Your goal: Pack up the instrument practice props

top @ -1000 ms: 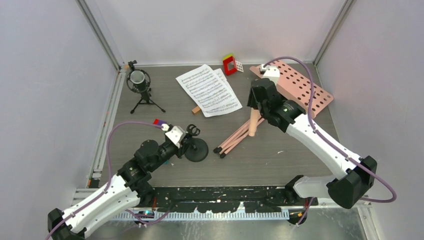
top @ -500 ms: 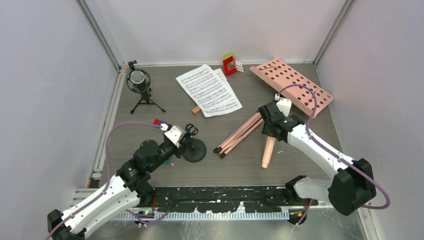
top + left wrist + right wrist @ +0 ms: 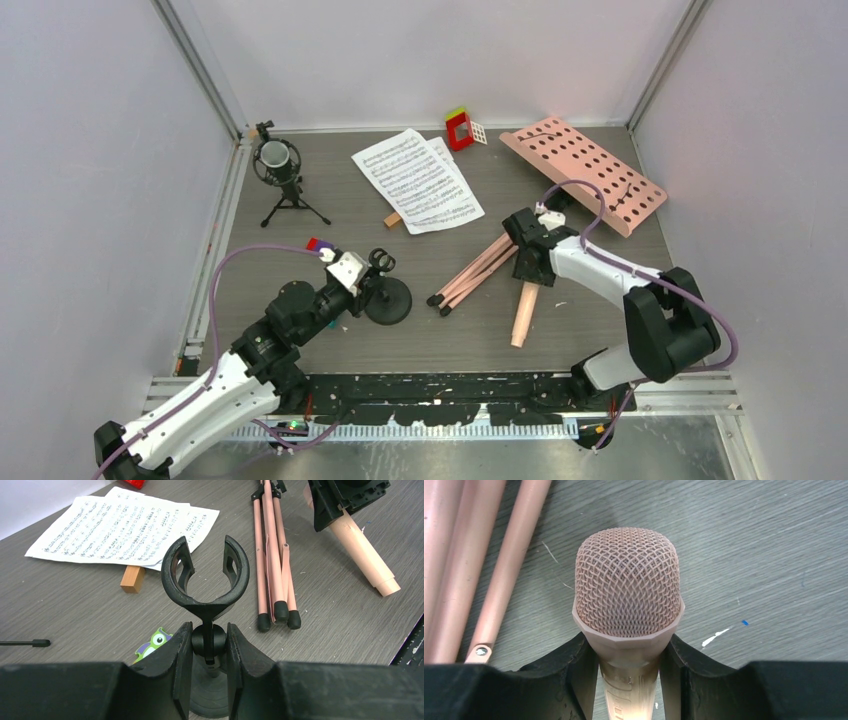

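While the right gripper [image 3: 631, 655] clamps the beige-pink microphone [image 3: 628, 580] just under its mesh head, the left gripper [image 3: 209, 642] pinches the black clip stand [image 3: 206, 605] at its neck.
The microphone slants over the grey table [image 3: 440, 340] beside the folded pink tripod legs [image 3: 480, 268]; its tapered body looks smooth, rigid and light, so the collar below the woven grille seems the surest hold. The stand's round base likely carries its weight.
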